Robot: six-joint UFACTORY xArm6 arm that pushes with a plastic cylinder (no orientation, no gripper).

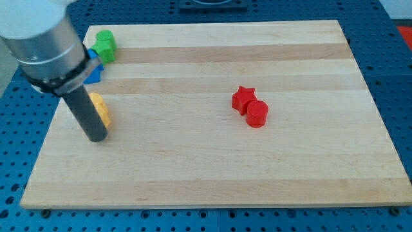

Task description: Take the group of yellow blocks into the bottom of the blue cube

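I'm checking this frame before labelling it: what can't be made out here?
- Yellow block, camera view: partly covered by the dark rod; shape and count unclear.
- Blue block: mostly hidden behind the grey arm housing; shape unclear.
- Green block: its left part is hidden by the same housing.
- My tip: at the yellow block's lower left; contact cannot be told.
- Red star and red cylinder show fully.

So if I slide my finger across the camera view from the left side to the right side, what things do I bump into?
My tip and the yellow block just to its right, overlapping → red star → red cylinder. The blue block and green block at the view's top left sit above the tip, so their place in the order is unclear.
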